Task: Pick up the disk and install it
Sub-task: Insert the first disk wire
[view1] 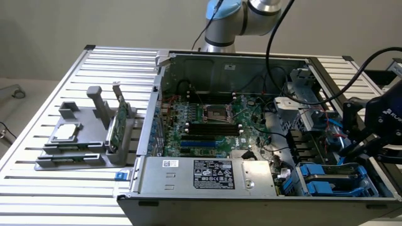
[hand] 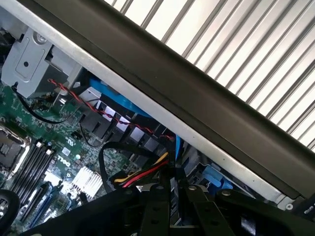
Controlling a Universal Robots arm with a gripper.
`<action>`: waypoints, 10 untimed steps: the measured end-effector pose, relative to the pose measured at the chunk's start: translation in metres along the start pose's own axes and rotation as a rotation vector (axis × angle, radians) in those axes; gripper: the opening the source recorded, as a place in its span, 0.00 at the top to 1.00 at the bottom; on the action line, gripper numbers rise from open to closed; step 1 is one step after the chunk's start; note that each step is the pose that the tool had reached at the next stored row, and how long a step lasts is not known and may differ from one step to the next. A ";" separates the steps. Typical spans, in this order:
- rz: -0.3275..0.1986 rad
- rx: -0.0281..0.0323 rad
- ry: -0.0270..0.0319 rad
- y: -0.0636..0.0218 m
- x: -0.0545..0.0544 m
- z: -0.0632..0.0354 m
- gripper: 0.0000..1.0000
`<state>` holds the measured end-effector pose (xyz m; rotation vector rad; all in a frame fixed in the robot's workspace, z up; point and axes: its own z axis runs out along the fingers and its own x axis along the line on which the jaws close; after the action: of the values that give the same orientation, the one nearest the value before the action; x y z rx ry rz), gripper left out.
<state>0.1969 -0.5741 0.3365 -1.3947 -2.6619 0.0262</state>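
My black gripper (view1: 353,145) hangs over the right side of the open computer case (view1: 154,94), above the drive bays. In the wrist view its fingers (hand: 157,214) stand close together, and a thin slab with a bright blue edge, the disk (hand: 177,145), sticks out from between them edge-on. It points down into the gap beside the case's dark side wall (hand: 197,98). Most of the disk is hidden behind the fingers and the cables.
Blue-framed drive bays (view1: 326,181) fill the case's front right corner. Red and yellow cables (hand: 142,174) run just in front of the fingers. The motherboard (view1: 207,122) and power supply (view1: 207,174) lie to the exterior view's left. A grey holder (view1: 75,155) on the slatted table carries a silver chip (view1: 66,133) and a green card (view1: 119,117).
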 end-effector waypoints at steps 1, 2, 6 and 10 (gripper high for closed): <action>0.000 0.0000 0.0001 -0.0002 0.000 0.0001 0.84; 0.000 0.0000 0.0000 -0.0007 0.001 0.0001 0.84; 0.000 0.0001 -0.0001 -0.0048 0.004 -0.0030 0.84; 0.000 0.0020 -0.0029 -0.0085 0.009 -0.0101 0.84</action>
<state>0.1862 -0.5721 0.3482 -1.3955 -2.6633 0.0310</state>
